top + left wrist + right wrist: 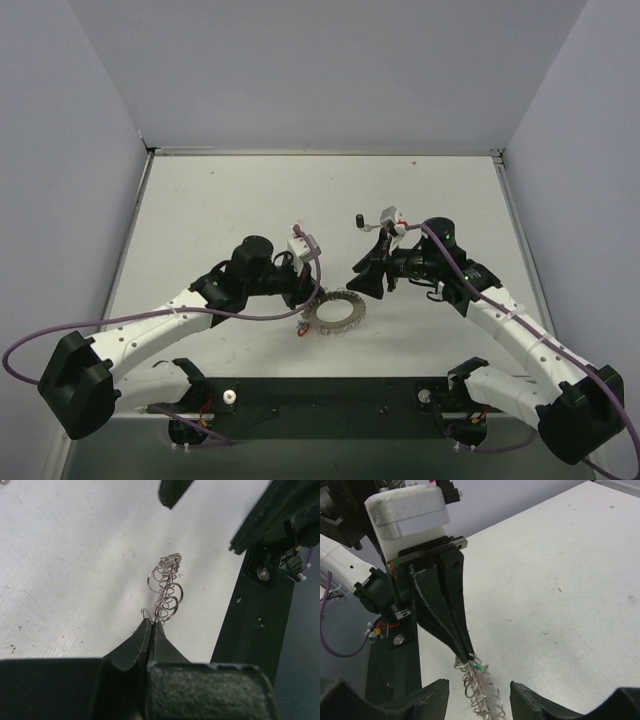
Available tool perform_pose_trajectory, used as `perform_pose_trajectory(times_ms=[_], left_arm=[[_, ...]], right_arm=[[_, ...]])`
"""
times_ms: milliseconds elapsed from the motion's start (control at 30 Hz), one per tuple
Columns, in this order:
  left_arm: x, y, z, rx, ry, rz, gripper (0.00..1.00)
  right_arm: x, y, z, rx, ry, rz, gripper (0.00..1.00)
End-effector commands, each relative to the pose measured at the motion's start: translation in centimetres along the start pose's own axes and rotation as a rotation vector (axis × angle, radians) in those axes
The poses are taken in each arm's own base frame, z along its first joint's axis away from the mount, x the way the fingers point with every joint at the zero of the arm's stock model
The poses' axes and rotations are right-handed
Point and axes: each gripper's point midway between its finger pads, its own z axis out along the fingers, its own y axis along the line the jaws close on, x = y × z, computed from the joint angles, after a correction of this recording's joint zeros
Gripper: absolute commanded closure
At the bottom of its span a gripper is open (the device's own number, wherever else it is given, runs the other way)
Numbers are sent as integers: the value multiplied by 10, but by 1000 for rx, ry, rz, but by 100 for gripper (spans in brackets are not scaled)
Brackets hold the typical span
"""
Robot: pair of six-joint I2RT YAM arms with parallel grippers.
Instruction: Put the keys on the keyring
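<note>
**Left tool (151,624) clamped on the keyring (167,587); right tool (479,686) spread open beside it.**

The left arm reached in from the near left corner of the surface (250,200), forearm low and wrist bent down. Its fingers were pressed together on the near rim of the keyring. The right arm mirrored it from the near right, its fingers apart and both standing to the right of the ring. The keyring sat between the two tools, near the middle of the surface's near half. From above it appeared as a silvery, wide-holed circle with a jagged rim, and edge-on as a spring-like run of overlapping wire loops. A small green piece (480,667) showed at the rim beside the left tool's tips, too small to identify.
</note>
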Motion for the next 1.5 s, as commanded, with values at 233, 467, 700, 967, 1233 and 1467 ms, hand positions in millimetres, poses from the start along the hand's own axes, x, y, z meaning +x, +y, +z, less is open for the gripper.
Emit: perform_pose_trajectory(times_ms=[233, 467, 700, 967, 1233, 1467], left_arm=[[-27, -36, -12, 119, -73, 266, 100], [-33, -52, -16, 187, -124, 359, 100], [-33, -60, -17, 215, -126, 397, 100], [-40, -63, -21, 212, -154, 411, 100], [-46, -67, -23, 228, -180, 411, 100], [-48, -70, -22, 243, -185, 405, 100]], right_arm=[[-9, 10, 11, -169, 47, -59, 48], [-11, 27, 16, -269, 60, -62, 50], [-10, 42, 23, -358, 106, -60, 59], [-3, 56, 23, -442, 137, -63, 62], [1, 63, 24, -467, 152, -55, 62], [4, 60, 29, -438, 170, -56, 65]])
